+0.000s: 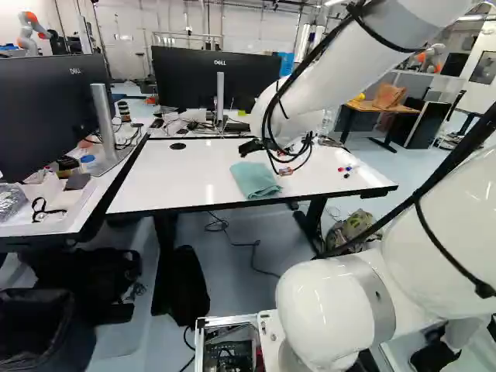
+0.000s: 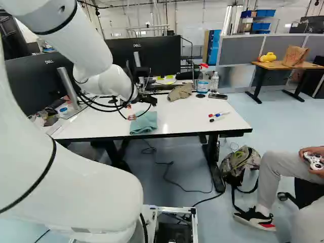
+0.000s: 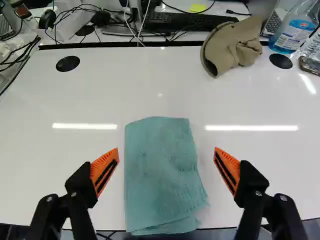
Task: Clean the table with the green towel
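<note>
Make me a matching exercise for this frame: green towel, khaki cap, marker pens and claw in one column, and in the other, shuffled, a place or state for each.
Column one
1. Green towel
2. Khaki cap
3. Marker pens
4. Claw

Column two
A. Toward the right end of the table in the right base view
B. Wide open, gripping nothing
C. At the table's far edge
D. Folded, at the table's near edge

Pairs: 1-D, 2-C, 3-A, 4-B
</note>
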`<state>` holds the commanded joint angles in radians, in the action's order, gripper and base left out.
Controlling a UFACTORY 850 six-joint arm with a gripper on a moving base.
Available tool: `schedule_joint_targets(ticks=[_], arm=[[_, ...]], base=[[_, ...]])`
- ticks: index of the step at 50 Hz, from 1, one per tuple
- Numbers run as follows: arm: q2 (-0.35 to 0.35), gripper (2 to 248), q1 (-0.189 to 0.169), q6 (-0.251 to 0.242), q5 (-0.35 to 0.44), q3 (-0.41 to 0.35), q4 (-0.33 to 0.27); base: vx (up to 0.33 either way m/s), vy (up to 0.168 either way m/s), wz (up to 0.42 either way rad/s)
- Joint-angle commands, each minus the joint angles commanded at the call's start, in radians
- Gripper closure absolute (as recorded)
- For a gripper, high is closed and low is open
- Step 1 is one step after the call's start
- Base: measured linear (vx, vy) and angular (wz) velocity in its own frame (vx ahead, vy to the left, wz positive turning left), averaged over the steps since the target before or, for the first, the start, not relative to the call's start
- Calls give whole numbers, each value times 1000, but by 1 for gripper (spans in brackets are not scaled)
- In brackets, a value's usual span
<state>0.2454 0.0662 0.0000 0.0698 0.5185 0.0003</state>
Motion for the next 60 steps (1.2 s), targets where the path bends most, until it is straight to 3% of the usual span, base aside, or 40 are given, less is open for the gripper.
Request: schedule_joint_targets(ticks=[21, 60], arm=[[7, 3, -13, 0, 160, -86, 0], [22, 3, -43, 0, 526, -283, 0]], base=[[0, 0, 0], [0, 0, 0]])
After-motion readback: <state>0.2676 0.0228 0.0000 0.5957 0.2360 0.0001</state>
